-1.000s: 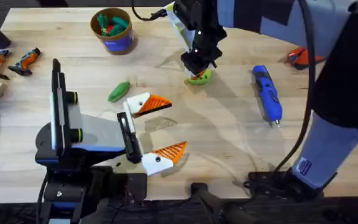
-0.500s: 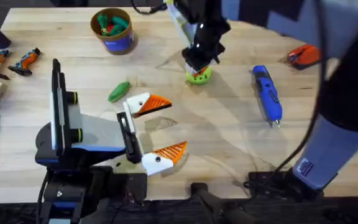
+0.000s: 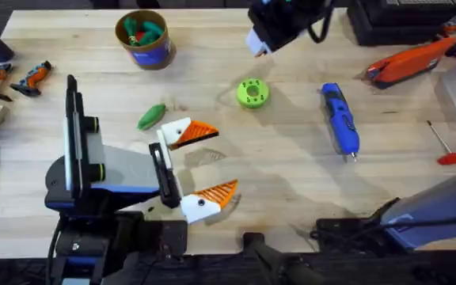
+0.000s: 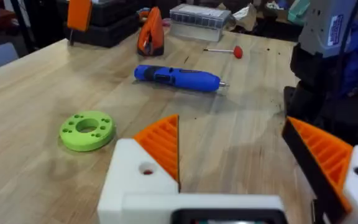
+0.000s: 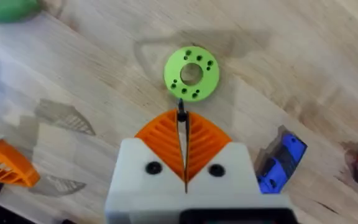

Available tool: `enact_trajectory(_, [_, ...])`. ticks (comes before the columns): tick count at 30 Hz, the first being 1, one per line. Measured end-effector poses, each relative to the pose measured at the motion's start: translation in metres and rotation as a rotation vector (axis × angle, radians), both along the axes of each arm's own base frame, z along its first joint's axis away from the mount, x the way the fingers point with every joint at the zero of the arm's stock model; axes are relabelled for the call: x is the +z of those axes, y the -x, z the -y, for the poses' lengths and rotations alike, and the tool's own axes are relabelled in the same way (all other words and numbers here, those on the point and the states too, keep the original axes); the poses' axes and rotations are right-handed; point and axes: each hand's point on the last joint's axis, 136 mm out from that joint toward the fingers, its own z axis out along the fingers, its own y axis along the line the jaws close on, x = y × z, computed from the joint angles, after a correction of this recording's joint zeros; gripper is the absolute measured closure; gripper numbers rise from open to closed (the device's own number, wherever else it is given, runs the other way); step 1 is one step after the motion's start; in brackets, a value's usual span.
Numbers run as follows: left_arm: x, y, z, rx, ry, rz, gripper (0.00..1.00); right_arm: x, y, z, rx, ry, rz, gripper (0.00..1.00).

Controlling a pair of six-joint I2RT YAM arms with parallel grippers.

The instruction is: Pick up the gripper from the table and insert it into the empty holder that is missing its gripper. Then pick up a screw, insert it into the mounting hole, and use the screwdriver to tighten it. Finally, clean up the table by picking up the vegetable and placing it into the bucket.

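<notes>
Right claw (image 5: 183, 134) lifted, screw pinched, barely visible

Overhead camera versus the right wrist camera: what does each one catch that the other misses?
Overhead alone: the bucket at the table's far side, the red-handled rod and the left tool, open. Right wrist alone: a close look at the right tool, its orange pads pressed together on a small dark thing. Both: the green disc, the vegetable and the blue screwdriver.

A pale wooden table (image 3: 291, 170) carries everything. On it lie the green disc (image 3: 252, 93), screwdriver (image 3: 340, 120), vegetable (image 3: 151, 115), bucket (image 3: 143, 38) and a red-handled rod (image 3: 443, 146)
</notes>
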Motion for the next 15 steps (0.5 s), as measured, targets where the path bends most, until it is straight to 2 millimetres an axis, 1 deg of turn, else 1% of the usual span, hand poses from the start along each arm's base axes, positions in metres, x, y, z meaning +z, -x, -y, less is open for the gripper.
enact_trajectory(5, [0.0, 0.0, 0.0, 0.0, 0.0, 0.0, 0.015, 0.023, 0.009, 0.004, 0.004, -0.033, 0.043, 0.995])
enact_trajectory(10, [0.0, 0.0, 0.0, 0.0, 0.0, 0.0, 0.015, 0.04, 0.029, 0.006, 0.029, -0.081, 0.03, 0.995])
enact_trajectory(13, [0.0, 0.0, 0.0, 0.0, 0.0, 0.0, 0.015, 0.043, 0.041, 0.004, 0.066, -0.099, 0.005, 0.995])
enact_trajectory(15, [0.0, 0.0, 0.0, 0.0, 0.0, 0.0, 0.015, 0.042, 0.05, 0.0, 0.108, -0.104, -0.02, 0.995])
